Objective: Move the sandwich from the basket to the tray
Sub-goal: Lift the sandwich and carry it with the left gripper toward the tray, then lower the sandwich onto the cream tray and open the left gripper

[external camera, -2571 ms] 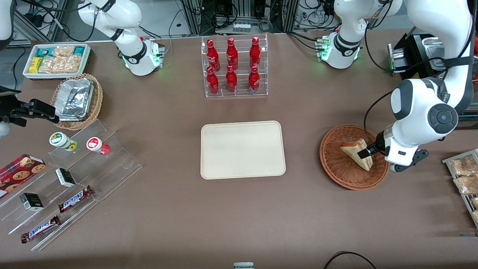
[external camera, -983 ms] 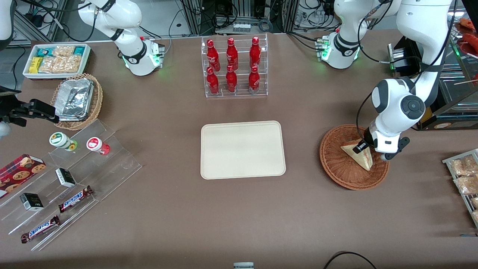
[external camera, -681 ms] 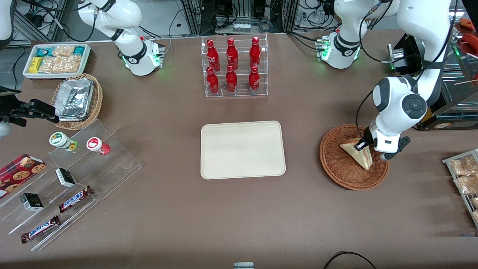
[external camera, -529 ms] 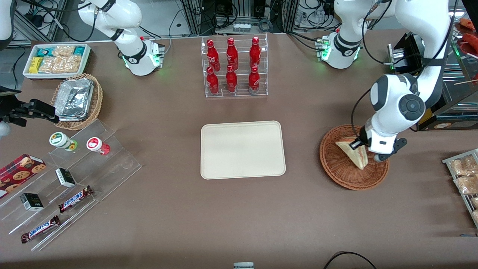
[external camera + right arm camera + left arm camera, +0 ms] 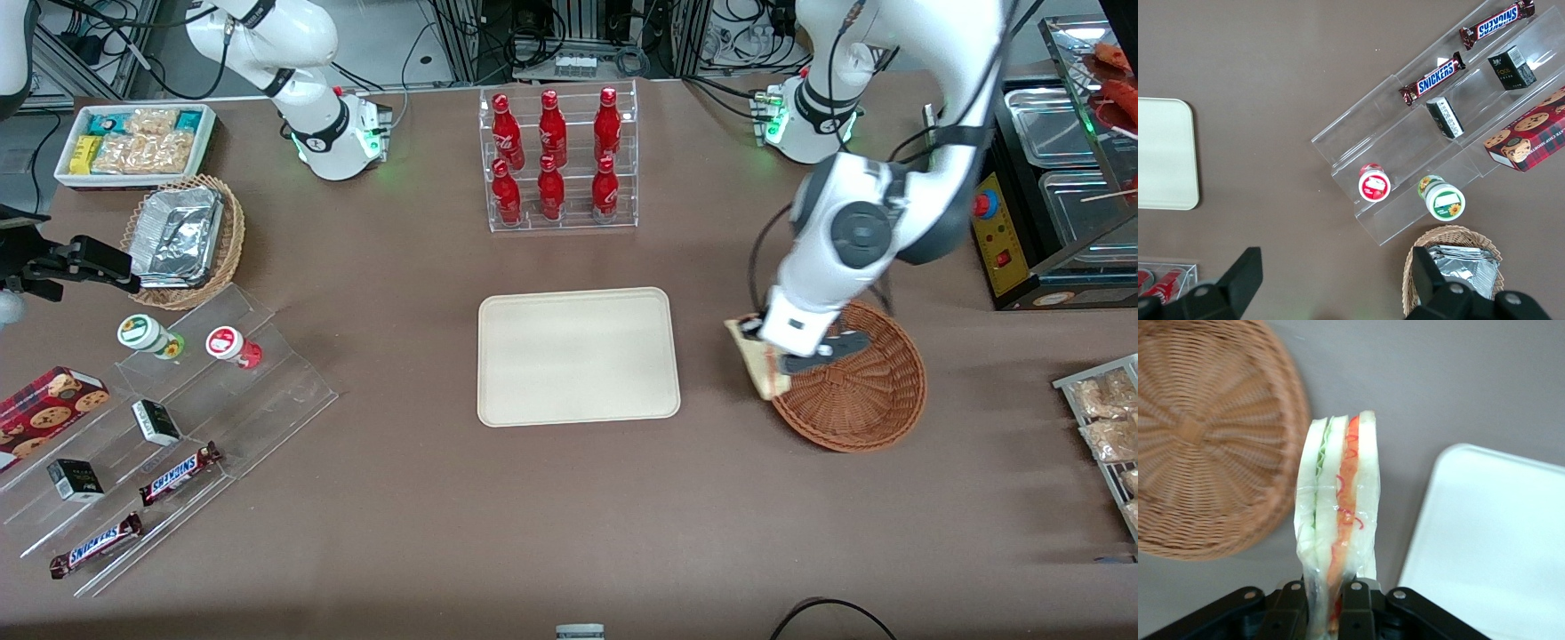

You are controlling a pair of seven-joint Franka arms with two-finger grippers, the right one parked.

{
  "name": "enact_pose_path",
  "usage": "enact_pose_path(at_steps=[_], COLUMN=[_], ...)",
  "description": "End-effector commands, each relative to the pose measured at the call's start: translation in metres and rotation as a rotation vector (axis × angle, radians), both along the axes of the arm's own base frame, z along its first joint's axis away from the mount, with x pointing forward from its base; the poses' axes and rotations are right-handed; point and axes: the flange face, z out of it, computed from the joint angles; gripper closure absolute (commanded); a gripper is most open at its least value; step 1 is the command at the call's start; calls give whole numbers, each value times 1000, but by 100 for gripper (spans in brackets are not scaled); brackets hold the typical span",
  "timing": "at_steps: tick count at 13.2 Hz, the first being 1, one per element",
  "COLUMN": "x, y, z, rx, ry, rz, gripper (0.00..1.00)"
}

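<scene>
My left gripper (image 5: 772,348) is shut on the sandwich (image 5: 757,359), a wrapped pale wedge with red, white and green layers (image 5: 1337,520). It hangs in the air above the basket's rim, on the tray's side. The reddish-brown wicker basket (image 5: 862,391) (image 5: 1205,433) has nothing in it. The cream rectangular tray (image 5: 578,356) (image 5: 1491,540) lies flat at the table's middle, a short gap from the sandwich. Both black fingers (image 5: 1293,607) pinch the wedge's lower end.
A clear rack of red bottles (image 5: 558,160) stands farther from the front camera than the tray. Bagged pastries (image 5: 1102,418) lie at the working arm's end. A foil-filled wicker basket (image 5: 182,236), snack bin (image 5: 133,142) and acrylic steps (image 5: 169,418) sit toward the parked arm's end.
The gripper lifted the sandwich out of the basket and carried it toward the tray, past the basket's rim. The arm swung the same way.
</scene>
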Motion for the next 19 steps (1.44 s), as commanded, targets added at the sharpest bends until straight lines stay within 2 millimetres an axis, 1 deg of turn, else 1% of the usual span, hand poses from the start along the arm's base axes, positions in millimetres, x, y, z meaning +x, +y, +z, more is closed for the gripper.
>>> enact_pose_path(at_steps=[1, 3, 5, 9, 10, 12, 13, 15, 16, 17, 19], x=[0, -4, -4, -11, -7, -8, -7, -16, -17, -20, -21], y=[-67, -114, -150, -222, -231, -249, -252, -267, -271, -277, -278], z=[-14, -18, -24, -49, -55, -64, -69, -84, -95, -101, -107], rx=[6, -3, -13, 1, 13, 22, 23, 32, 38, 40, 45], ry=[1, -14, -23, 13, 24, 32, 33, 41, 46, 48, 52], rz=[-88, -121, -164, -233, -221, -224, -224, -234, -220, -224, -209], gripper=[100, 100, 100, 100, 100, 100, 100, 100, 100, 100, 100])
